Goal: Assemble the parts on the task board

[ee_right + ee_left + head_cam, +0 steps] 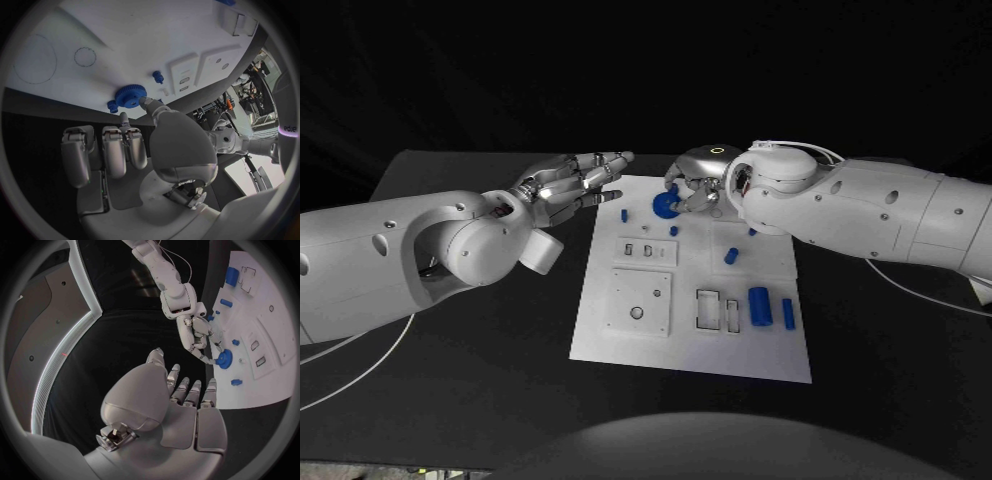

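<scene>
Board: the task board [689, 355] lies mid-table, long axis running 12 to 6 o'clock in the head view.
Gear: a blue gear [666, 206] sits flat near the board's 12 o'clock end, axis upright.
Right hand: the right hand [698, 180] is opening to let go of the gear, fingertips [145, 102] still at it.
Left hand: the left hand [570, 185] hovers at the board's 10 o'clock corner, fingers apart, holding nothing.
Progress: early, I judge; a blue cylinder [760, 305] and a slimmer blue bar [789, 313] lie loose toward 4 o'clock, long axes 12 to 6.
</scene>
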Available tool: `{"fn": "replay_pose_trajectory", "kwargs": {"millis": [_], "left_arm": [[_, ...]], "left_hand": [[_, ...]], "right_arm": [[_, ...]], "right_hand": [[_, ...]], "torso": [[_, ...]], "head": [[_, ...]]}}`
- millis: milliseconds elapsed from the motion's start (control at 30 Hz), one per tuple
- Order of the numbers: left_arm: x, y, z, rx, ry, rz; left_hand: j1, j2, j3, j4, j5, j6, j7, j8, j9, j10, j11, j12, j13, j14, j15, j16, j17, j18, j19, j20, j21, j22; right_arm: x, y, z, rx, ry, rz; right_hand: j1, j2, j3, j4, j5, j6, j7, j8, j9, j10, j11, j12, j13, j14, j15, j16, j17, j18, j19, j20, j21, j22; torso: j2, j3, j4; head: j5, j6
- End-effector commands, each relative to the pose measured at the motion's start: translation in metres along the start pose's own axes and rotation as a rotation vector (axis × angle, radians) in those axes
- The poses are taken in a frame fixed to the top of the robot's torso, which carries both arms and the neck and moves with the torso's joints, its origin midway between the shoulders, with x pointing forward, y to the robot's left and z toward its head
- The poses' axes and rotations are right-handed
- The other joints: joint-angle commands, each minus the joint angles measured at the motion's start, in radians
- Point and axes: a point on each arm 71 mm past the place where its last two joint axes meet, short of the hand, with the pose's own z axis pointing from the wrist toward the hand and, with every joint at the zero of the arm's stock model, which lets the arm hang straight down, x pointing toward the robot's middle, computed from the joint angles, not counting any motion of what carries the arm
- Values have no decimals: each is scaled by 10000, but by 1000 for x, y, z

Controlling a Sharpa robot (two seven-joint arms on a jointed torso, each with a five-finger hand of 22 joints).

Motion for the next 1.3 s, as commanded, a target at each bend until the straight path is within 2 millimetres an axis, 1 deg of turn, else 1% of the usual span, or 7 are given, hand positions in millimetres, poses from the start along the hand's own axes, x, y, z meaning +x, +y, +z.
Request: {"fn": "replay_pose_trajectory", "kwargs": {"millis": [33,533,700,833,967,1067,1300], "left_arm": [[3,-1,1,43,249,-22],[0,-1,-3,40,131,-19],[-1,-1,-3,33,103,-15],[0,-1,-2,61,115,-15],[1,1,-2,74,181,-54],[1,3,-2,48,186,-82],[1,8,-3,13,197,-159]], "left_hand": [[79,-17,10,0,63,11,86,63,14,-6,52,30,15,8,38,37,10,71,12,36,49,17],[85,-20,9,-5,67,18,99,69,15,7,67,42,16,15,40,50,12,69,21,38,56,19],[89,-23,8,-9,69,25,104,73,16,17,72,55,18,20,43,60,14,69,24,39,58,20],[93,-25,8,-12,71,32,105,77,16,23,73,60,19,25,51,68,15,69,28,40,61,21],[105,-26,11,-19,75,38,107,83,17,34,75,70,20,38,69,88,19,68,38,41,69,25],[105,-26,11,-19,75,38,107,83,17,34,75,70,20,38,69,88,19,68,38,41,69,25],[111,-23,14,-21,79,38,108,85,17,37,78,72,19,42,77,93,20,68,42,42,72,26]], "right_arm": [[0,-1,-2,-97,-61,-18],[-22,-35,-49,-258,-2168,647],[-30,-57,-78,19,-2750,1232],[-32,-78,-101,128,-3348,1803],[-28,-96,-123,90,-3825,2346],[-23,-106,-133,221,-3972,2609],[4,-134,-147,884,-3660,3555]], "right_hand": [[-63,23,-119,-1,-226,-26,9,-12,-115,1076,-32,39,2634,1043,-3,35,2631,-29,738,-8,-52,2480],[226,207,-124,-33,-161,806,-124,213,-449,1076,-152,39,2634,1043,-105,35,2631,-62,837,-94,51,2523],[389,200,-178,30,-669,1069,-171,166,-676,1076,-230,39,2634,1043,-195,35,2631,-7,679,-172,-125,2449],[278,177,-487,339,-1939,984,-245,53,-848,1076,-280,39,2634,1043,-246,35,2631,35,558,-214,-269,2393],[324,153,-648,480,-1696,811,-420,60,-792,1076,-400,39,2634,1043,-326,35,2631,-8,680,-285,-134,2452],[513,199,-778,565,-1418,387,-581,153,-348,1076,-533,39,2634,1043,-429,35,2631,-32,748,-413,-57,2485],[962,393,-1242,999,-929,-1176,-482,1141,2589,1076,-457,39,2634,1043,-383,35,2631,-27,728,-403,-76,2478]], "torso": [[-3,1,10],[11,-4,-30],[12,10,-31],[0,0,-29],[1,35,-30],[-26,41,-70],[-77,61,-159]], "head": [[19,1],[36,60],[28,49],[-12,68],[-50,108],[-27,79],[-122,127]]}}
